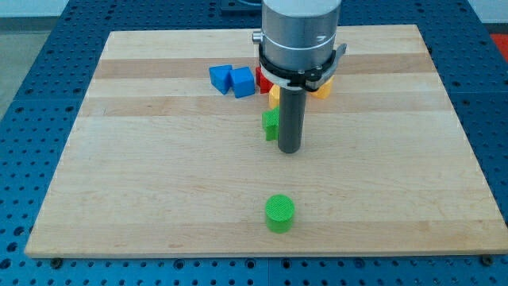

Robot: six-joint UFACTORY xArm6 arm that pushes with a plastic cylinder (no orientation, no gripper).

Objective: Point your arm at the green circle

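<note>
Nearest the view's bottom sits the green circle (279, 213) on the wooden board (143, 183) — my tip (289, 150) rests well above it, no fingers to speak of, beside a partly hidden green block (271, 124); blue blocks (232, 80) lie farther back

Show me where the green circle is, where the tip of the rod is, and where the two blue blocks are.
green circle (279, 210): camera view, its flat top face.
my tip (289, 150): camera view, the rod's very end, above the circle in the view.
blue blocks (232, 79): camera view, where the pair meets.
</note>
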